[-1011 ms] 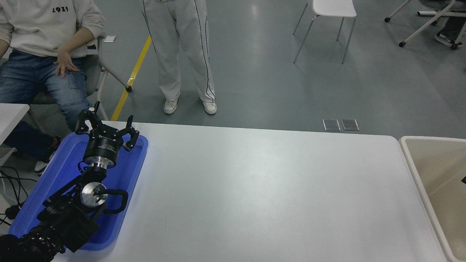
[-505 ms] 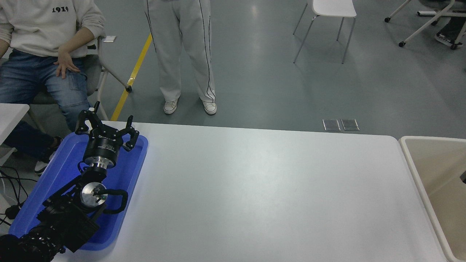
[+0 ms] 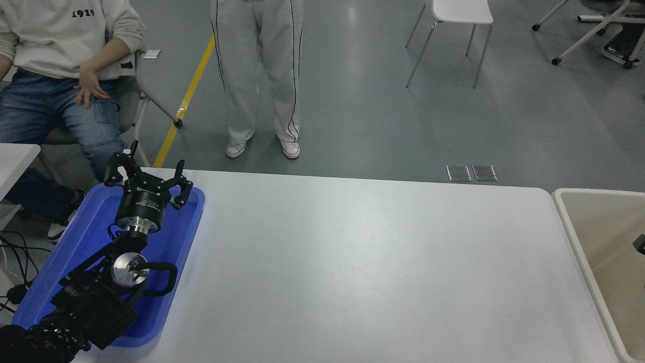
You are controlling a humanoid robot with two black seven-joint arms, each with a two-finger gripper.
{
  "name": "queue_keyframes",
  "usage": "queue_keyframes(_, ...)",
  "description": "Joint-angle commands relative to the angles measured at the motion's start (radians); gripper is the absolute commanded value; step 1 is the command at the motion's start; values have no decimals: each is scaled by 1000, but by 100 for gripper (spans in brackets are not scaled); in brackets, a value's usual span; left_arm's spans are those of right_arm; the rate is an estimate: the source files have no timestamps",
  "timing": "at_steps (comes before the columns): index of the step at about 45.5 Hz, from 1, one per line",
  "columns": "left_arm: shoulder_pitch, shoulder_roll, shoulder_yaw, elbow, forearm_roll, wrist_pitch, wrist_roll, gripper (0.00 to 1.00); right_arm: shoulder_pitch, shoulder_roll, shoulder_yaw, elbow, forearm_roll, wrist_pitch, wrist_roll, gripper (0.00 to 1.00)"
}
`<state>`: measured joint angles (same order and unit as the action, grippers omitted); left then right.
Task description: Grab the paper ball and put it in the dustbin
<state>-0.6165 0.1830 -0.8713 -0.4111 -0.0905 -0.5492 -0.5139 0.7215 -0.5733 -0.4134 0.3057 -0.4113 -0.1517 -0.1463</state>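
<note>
The paper ball is out of view. The dustbin (image 3: 563,212), cream with a pale rounded rim, stands off the table's right end and is cut by the picture's edge. Only a small black tip of my right gripper (image 3: 640,243) pokes in from the right edge, over the dustbin's inside. My left gripper (image 3: 149,169) is parked at the lower left above the blue tray (image 3: 189,229); it is open and holds nothing.
The white table (image 3: 363,262) spans the middle. At the far left a person (image 3: 60,65) sits on a chair, and another person (image 3: 259,75) stands beyond the far edge. A white chair (image 3: 461,15) is further back. Cables (image 3: 12,252) hang at the left.
The black tip of my right gripper has crept a little further in from the right edge over the dustbin. The standing person has shifted slightly right. My left arm is still.
</note>
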Motion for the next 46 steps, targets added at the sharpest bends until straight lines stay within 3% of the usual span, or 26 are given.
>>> queue_keyframes(1,0,1,0,0,0,0,1,100,81,-111,-13,225,-4,4,-3,100)
queue_keyframes(9,0,0,0,0,0,0,2,100,182,-195,-129,421,-3,15,-3,100)
queue_keyframes(25,0,-1,0,0,0,0,2,100,383,-231,-332,615,9,118,-3,100)
queue_keyframes(37,0,-1,0,0,0,0,2,100,400,-211,-127,618,25,106,-1,100)
queue_keyframes(46,0,0,0,0,0,0,2,100,377,-204,88,605,196,92,4,100)
